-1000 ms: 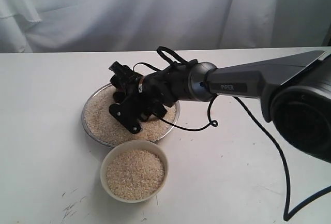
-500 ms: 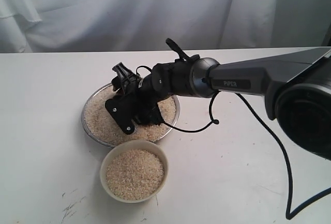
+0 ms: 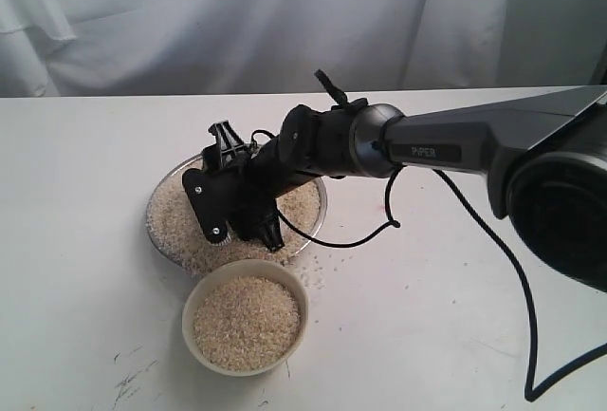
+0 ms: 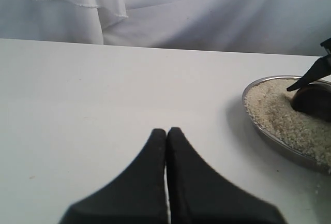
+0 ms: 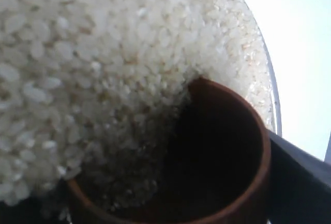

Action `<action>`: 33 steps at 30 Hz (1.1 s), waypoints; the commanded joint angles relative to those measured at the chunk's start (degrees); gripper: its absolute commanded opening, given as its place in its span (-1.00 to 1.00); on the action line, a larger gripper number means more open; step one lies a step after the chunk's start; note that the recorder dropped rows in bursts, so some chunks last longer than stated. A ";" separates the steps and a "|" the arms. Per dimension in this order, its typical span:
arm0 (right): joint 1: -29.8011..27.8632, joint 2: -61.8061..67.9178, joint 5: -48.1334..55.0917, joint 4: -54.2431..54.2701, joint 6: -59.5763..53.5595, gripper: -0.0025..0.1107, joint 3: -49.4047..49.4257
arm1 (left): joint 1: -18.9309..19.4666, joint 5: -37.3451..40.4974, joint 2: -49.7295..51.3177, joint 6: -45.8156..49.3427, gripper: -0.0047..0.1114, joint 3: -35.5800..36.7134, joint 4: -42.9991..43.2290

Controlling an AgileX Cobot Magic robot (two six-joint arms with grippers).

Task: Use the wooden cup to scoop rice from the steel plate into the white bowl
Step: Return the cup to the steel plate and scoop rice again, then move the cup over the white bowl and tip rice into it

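Right gripper (image 3: 237, 212) clamps the wooden cup (image 5: 217, 157) by its sides, mouth dug into the rice (image 5: 103, 53) on the steel plate (image 3: 150, 226); glossy wood likely slick, loose grains spill easily; left gripper (image 4: 166, 133) closed.

From my station this read as a robotics lab test bay, not a home kitchen. A plain white counter (image 3: 85, 240) stood before a white cloth curtain (image 3: 190, 22) that hung in folds and closed off the whole background; its loose hem (image 4: 77, 5) showed in the left wrist view. A dark grey robot arm (image 3: 455, 150) lettered PIPER reached over the counter, and a bare black cable (image 3: 512, 280) drooped from it onto the surface. The household things I saw were a steel plate (image 3: 147, 219) of rice (image 3: 175, 231), a white bowl (image 3: 190, 335) and a wooden cup. Dark scuff marks (image 3: 128, 382) marred the counter's near side.
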 commanded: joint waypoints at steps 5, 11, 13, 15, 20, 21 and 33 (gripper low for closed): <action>-1.14 0.63 5.88 2.32 10.55 -0.96 0.49 | 0.11 -0.40 -0.24 -0.03 -0.92 0.28 -0.09; -3.11 0.63 11.84 9.61 10.11 -0.96 0.49 | 0.11 -0.40 -0.24 -0.03 -0.92 0.28 -0.09; -3.66 0.63 13.11 11.44 10.11 -0.96 0.49 | 0.11 -0.40 -0.24 -0.03 -0.92 0.28 -0.09; -4.20 0.63 13.00 13.44 10.11 -0.96 0.49 | 0.11 -0.40 -0.24 -0.03 -0.92 0.28 -0.09; -5.39 0.63 13.60 18.17 9.94 -0.96 0.49 | 0.11 -0.40 -0.24 -0.03 -0.92 0.28 -0.09; -5.70 0.63 14.18 19.21 9.48 -0.96 0.49 | 0.11 -0.40 -0.24 -0.03 -0.92 0.28 -0.09; -7.82 -2.23 15.93 28.33 3.47 -0.96 0.49 | 0.11 -0.40 -0.24 -0.03 -0.92 0.28 -0.09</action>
